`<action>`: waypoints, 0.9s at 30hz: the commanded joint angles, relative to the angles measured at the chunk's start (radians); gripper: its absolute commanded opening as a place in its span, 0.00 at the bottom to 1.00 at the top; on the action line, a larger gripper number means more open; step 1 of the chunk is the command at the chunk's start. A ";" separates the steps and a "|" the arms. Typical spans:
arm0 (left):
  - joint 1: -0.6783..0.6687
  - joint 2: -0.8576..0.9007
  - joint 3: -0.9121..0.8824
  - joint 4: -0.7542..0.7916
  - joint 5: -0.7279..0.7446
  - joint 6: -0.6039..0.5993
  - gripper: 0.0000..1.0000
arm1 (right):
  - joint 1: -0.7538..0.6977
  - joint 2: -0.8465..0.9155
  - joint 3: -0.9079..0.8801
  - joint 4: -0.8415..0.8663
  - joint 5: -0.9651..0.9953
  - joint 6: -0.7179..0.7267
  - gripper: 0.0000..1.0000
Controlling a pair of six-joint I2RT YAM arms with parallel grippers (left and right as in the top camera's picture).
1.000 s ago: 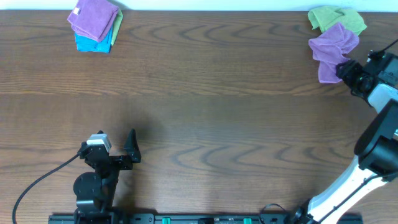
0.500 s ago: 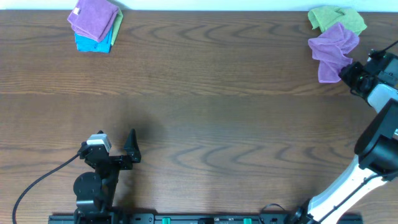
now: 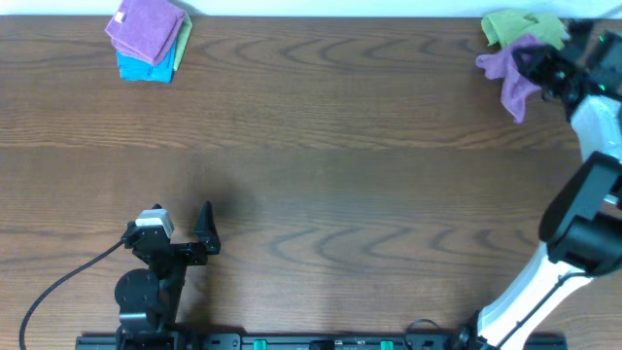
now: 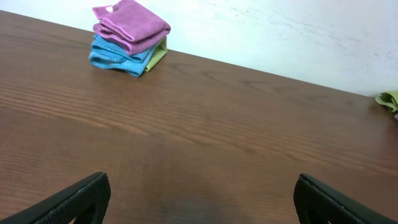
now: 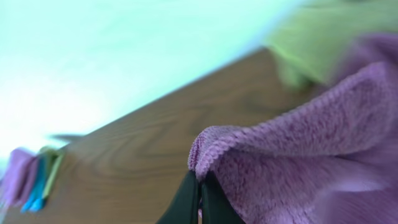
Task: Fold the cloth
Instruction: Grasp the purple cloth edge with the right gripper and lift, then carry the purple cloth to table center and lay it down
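Note:
A crumpled purple cloth [image 3: 513, 73] hangs at the table's far right corner, lifted by its edge. My right gripper [image 3: 535, 64] is shut on it. In the right wrist view the dark fingertips [image 5: 189, 198] pinch the hemmed edge of the purple cloth [image 5: 298, 155], which fills the right side. A green cloth [image 3: 520, 27] lies crumpled just behind it. My left gripper [image 3: 199, 233] rests near the front left, open, its two fingers [image 4: 74, 199] wide apart over bare wood with nothing between them.
A stack of folded cloths [image 3: 148, 37], purple on blue on green, sits at the far left corner; the same stack [image 4: 129, 36] shows in the left wrist view. A pale wall runs behind the table's far edge. A black cable [image 3: 58, 282] trails from the left arm.
My right gripper has shut on the purple cloth's edge and lifted it up and back toward the far edge; the cloth now hangs narrower. The left arm has not moved.

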 commanded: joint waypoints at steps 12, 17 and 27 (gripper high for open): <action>-0.004 -0.005 -0.028 -0.007 -0.007 0.000 0.95 | 0.369 -0.100 0.163 -0.077 -0.236 -0.009 0.01; -0.004 -0.005 -0.028 -0.006 -0.007 0.000 0.95 | 0.464 -0.134 0.164 -0.194 -0.246 -0.080 0.01; -0.004 -0.005 -0.028 -0.007 -0.007 0.000 0.95 | 0.532 -0.373 0.164 -0.830 0.105 -0.439 0.01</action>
